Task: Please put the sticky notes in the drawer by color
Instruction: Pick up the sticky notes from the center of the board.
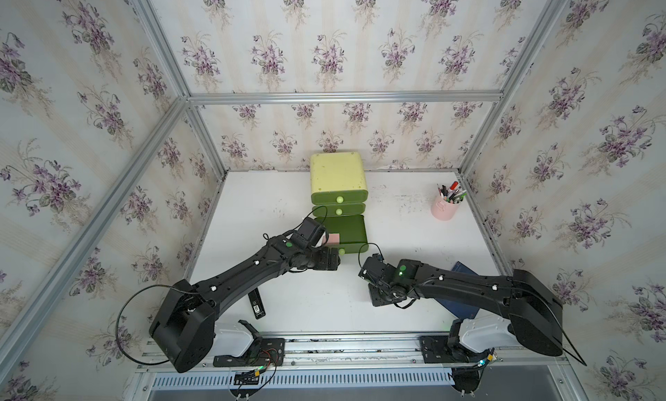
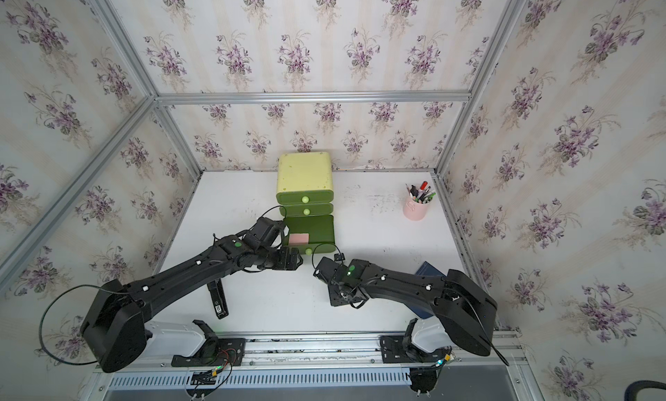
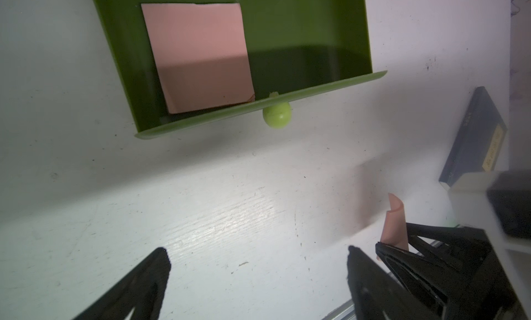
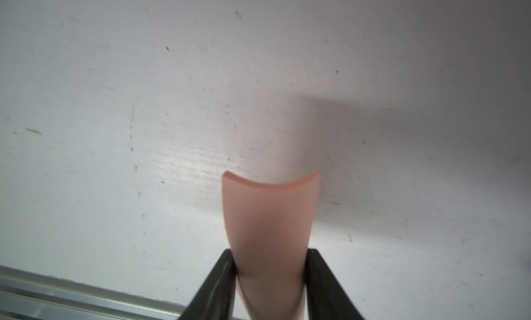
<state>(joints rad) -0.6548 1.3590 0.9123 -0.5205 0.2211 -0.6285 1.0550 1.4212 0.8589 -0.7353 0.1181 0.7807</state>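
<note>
The drawer point(image 1: 338, 175) chest stands at the back middle of the table, pale yellow-green, its top two drawer faces closed. Its bottom tray point(image 3: 301, 22) is pulled out, and one salmon pink sticky note point(image 3: 198, 59) lies flat inside against one side wall. My left gripper point(image 3: 257, 252) hangs open and empty just in front of that tray's round knob point(image 3: 276, 117). My right gripper point(image 4: 271, 253) is shut on a second pink sticky note point(image 4: 271, 215), which curls into a trough between the fingers, a little above the table. This note point(image 3: 395, 220) also shows in the left wrist view.
A pink pen cup point(image 1: 445, 206) stands at the back right. A dark blue booklet point(image 3: 474, 137) with a yellow label lies under my right arm. A small black device point(image 1: 257, 303) lies on the table by my left arm. An aluminium rail point(image 4: 57, 298) runs along the front edge.
</note>
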